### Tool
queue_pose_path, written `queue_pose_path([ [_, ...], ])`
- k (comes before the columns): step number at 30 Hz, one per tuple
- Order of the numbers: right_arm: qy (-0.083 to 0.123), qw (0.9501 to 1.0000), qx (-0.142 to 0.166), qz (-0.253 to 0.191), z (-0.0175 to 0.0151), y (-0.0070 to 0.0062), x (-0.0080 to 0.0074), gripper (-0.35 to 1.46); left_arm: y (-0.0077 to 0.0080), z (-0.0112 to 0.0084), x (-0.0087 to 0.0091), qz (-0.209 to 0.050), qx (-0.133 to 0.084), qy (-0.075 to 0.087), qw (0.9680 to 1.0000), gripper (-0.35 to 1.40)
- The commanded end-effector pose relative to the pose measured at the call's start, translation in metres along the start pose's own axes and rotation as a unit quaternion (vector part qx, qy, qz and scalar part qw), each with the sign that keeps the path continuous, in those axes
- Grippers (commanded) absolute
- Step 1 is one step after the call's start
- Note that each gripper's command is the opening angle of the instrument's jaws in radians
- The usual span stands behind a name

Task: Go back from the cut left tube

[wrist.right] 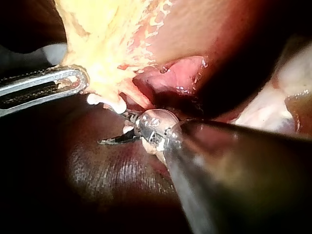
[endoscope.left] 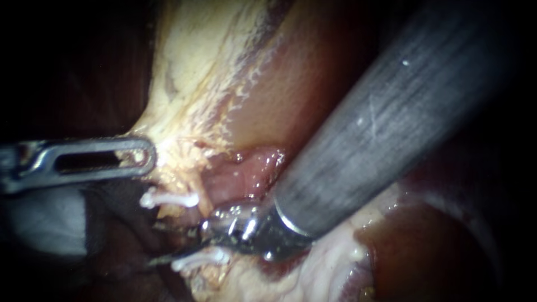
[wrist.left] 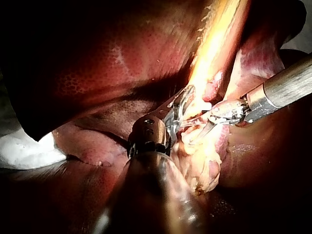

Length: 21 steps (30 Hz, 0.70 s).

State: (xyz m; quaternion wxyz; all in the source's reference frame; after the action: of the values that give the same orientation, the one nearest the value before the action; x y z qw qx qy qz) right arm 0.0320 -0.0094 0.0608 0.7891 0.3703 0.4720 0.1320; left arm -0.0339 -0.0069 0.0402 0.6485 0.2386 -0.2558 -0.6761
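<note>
The left tool (endoscope.left: 146,157) comes in from the left, its slotted jaws clamped on the left edge of the yellow fatty tissue (endoscope.left: 190,84). Just right of and nearer than those jaws lies the cut tube (endoscope.left: 197,187). One white clip (endoscope.left: 168,198) sits across its far stump and a second white clip (endoscope.left: 198,258) lies apart on the near side, with a gap between the two. The right tool (endoscope.left: 168,257) enters from the far right on a thick grey shaft (endoscope.left: 380,123). Its thin dark blades point left, close beside the near clip. In the right wrist view they stand slightly parted and hold nothing. Pink raw tissue (endoscope.left: 251,168) shows just beyond its wrist. The mottled red liver (wrist.left: 122,58) fills the space beyond the left tool.
</note>
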Motion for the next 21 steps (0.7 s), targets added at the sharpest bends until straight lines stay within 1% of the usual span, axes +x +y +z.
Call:
queue_pose_path([
  [1,0.005,0.9999,0.001,-0.014,-0.0004,-0.0004,-0.0001,1.25,0.0,0.0,0.0,0.0,0.0,0.0,1.0,-0.35],
  [4,0.003,0.9987,0.005,-0.051,-0.0012,-0.0012,-0.0004,1.33,0.0,0.0,0.0,0.0,0.0,0.0,1.0,-0.35],
  [5,0.006,0.9977,0.007,-0.067,-0.0016,-0.0015,-0.0006,1.35,0.0001,0.0,0.0,0.0,0.0,0.0,1.0,-0.35],
  [7,0.011,0.9964,0.01,-0.083,-0.0024,-0.002,-0.0009,1.38,0.0001,0.0,-0.0001,0.0,0.0,0.0,1.0,-0.35],
  [10,0.027,0.9929,0.013,-0.115,-0.0041,-0.0025,-0.0017,1.43,0.0002,0.0,-0.0001,0.0,0.0,0.0,1.0,-0.35],
  [12,0.034,0.9913,0.006,-0.127,-0.0056,-0.0027,-0.0021,1.43,0.0002,0.0,-0.0001,0.0,0.0,0.0,1.0,-0.35],
  [15,0.033,0.9892,-0.003,-0.142,-0.0084,-0.0029,-0.0026,1.43,0.0002,0.0001,-0.0001,0.0,0.0,0.0,1.0,-0.35],
  [20,0.03,0.9845,-0.036,-0.169,-0.0142,-0.0028,-0.0027,1.43,0.0002,0.0001,-0.0001,0.0,0.0,0.0,1.0,-0.35],
  [21,0.03,0.9827,-0.045,-0.177,-0.0157,-0.0027,-0.0026,1.43,0.0002,0.0001,-0.0001,0.0,0.0,0.0,1.0,-0.35],
])
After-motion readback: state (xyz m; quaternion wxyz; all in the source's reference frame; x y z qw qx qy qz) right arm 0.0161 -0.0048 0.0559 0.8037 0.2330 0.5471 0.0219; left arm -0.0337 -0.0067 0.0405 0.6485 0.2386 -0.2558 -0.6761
